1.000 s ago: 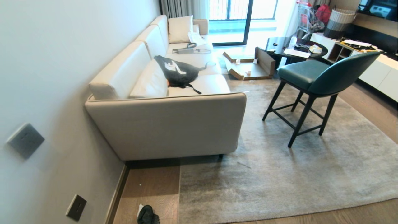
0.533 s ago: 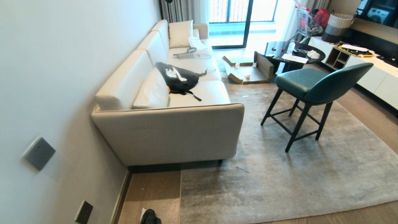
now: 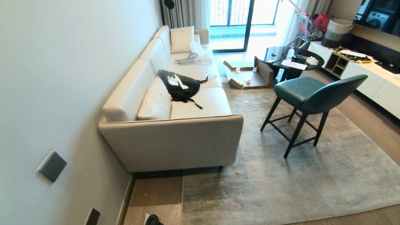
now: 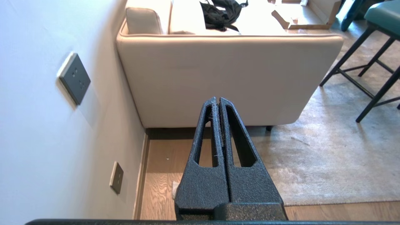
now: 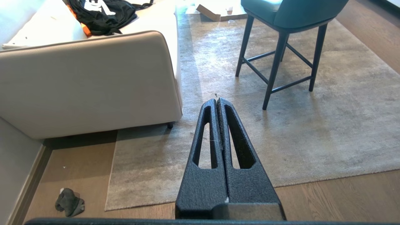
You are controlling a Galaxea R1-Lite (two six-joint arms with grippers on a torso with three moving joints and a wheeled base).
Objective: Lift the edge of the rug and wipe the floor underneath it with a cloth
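The light grey rug lies flat on the wood floor. Its rug edge runs straight from under the sofa toward me, and its square corner lies flat in the right wrist view. The cloth, dark grey with a whitish bit, lies crumpled on the floor beside that corner, near the wall. In the head view the cloth is cut by the bottom edge. My left gripper and right gripper are both shut and empty, held high above the floor. Neither arm shows in the head view.
A cream sofa stands along the wall with a black bag on its seat. A green chair stands on the rug. Wall sockets and a skirting strip line the left. Cardboard and a round table stand beyond.
The whole head view has shifted: sofa, chair and rug sit lower in the picture and the cloth has slid to the bottom edge. Nothing in the room has moved.
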